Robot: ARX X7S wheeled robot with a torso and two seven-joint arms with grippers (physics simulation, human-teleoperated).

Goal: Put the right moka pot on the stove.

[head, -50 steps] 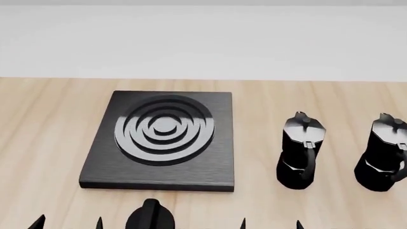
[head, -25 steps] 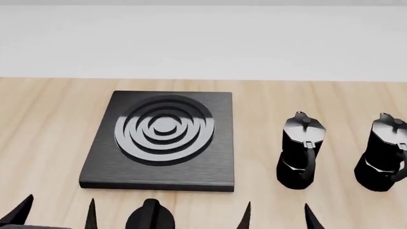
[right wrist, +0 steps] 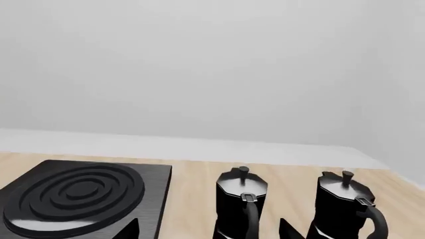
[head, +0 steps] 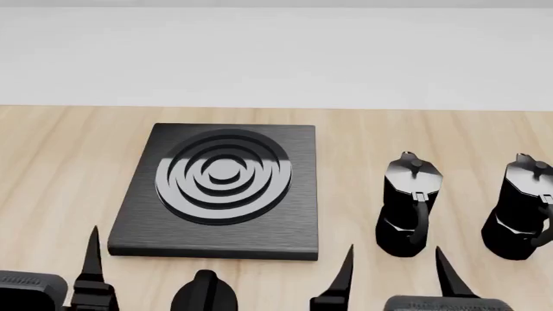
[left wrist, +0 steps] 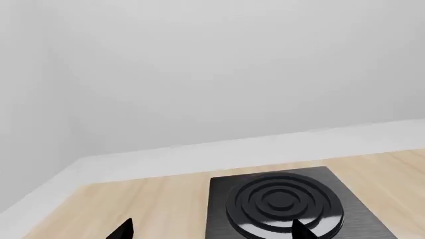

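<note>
The right moka pot point(head: 521, 208) is standing upright on the wooden worktop point(head: 52, 162), beyond and outboard of the right gripper point(head: 393, 269), well clear of its jaws. Those jaws are standing wide apart and holding nothing, their two pointed fingertips point(head: 346, 265) rising at the near edge of the head view. The other moka pot point(head: 408, 206) is sitting just beyond the gap between them, a little toward the outer finger. In the right wrist view both pots are facing the camera handle-first, the right moka pot point(right wrist: 345, 209) beside its twin point(right wrist: 241, 206), apart and not touching.

The stove point(head: 220, 191) is lying flat on the worktop, ahead of the left gripper point(head: 147, 259) and inboard of the right one, well apart from both pots. Only one left fingertip point(head: 90, 256) is showing in the head view, but the left wrist view is showing two tips point(left wrist: 123, 229) spread wide with nothing between them, the stove point(left wrist: 285, 204) lying beyond the inner one. A small round black knob point(head: 204, 293) is resting on the worktop just near of the stove, between the two grippers.
</note>
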